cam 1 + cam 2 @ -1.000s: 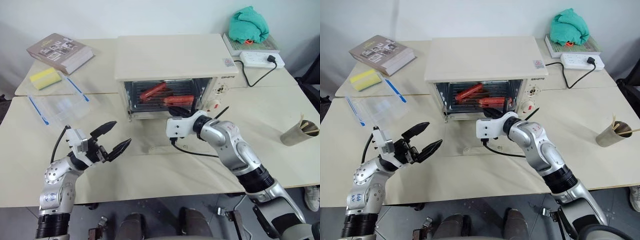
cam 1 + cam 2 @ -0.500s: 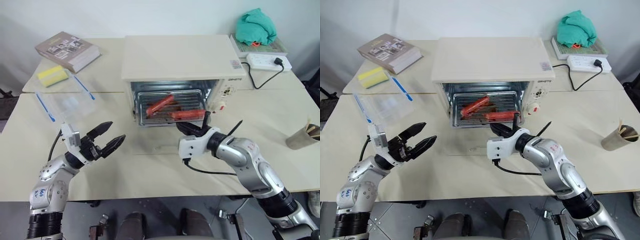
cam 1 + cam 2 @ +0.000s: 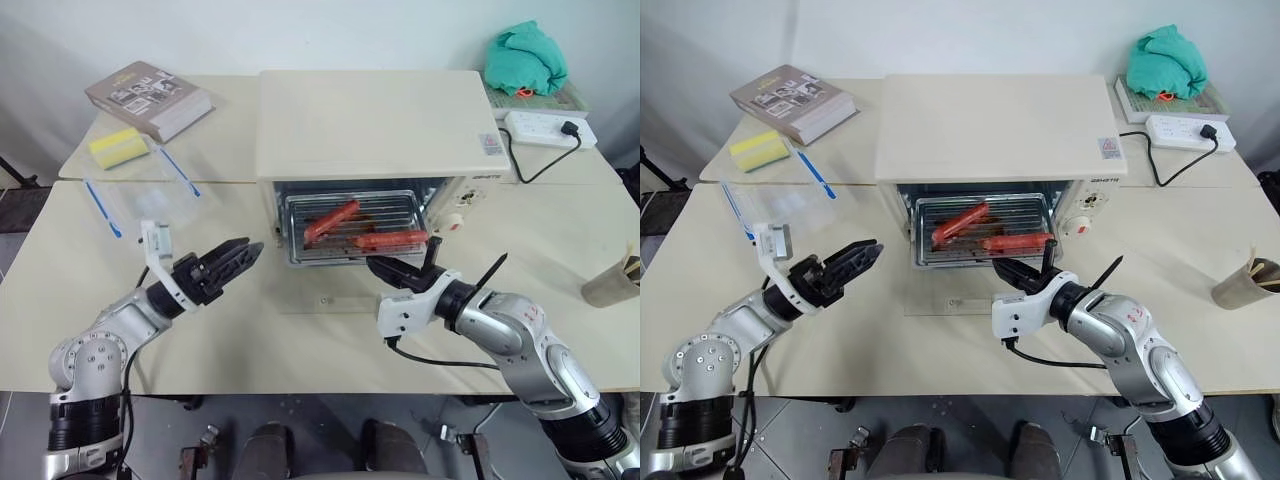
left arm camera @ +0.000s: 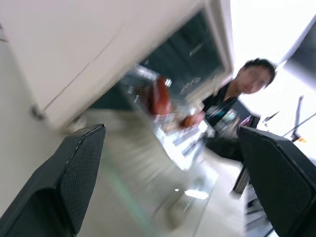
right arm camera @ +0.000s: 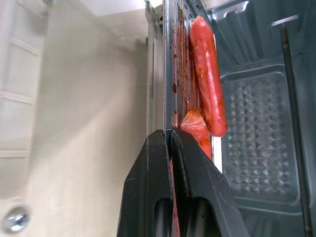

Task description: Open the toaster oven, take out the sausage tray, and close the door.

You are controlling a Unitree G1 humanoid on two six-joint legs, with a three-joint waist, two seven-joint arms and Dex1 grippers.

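Cream table (image 3: 300, 345): right fingers (image 5: 170, 148) pinched shut on front rim of silvery ridged sausage tray (image 3: 350, 225); left fingers (image 3: 228, 262) spread wide, empty, beside.

Paper cup (image 3: 612, 281) at the surface's right edge cut off by the frame, oven interior (image 4: 163, 94) motion-blurred in left wrist view, person (image 4: 232, 106) behind it indistinct

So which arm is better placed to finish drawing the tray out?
The right: its right gripper is shut on the sausage tray at its front rim. The left gripper hangs open, off to the side.
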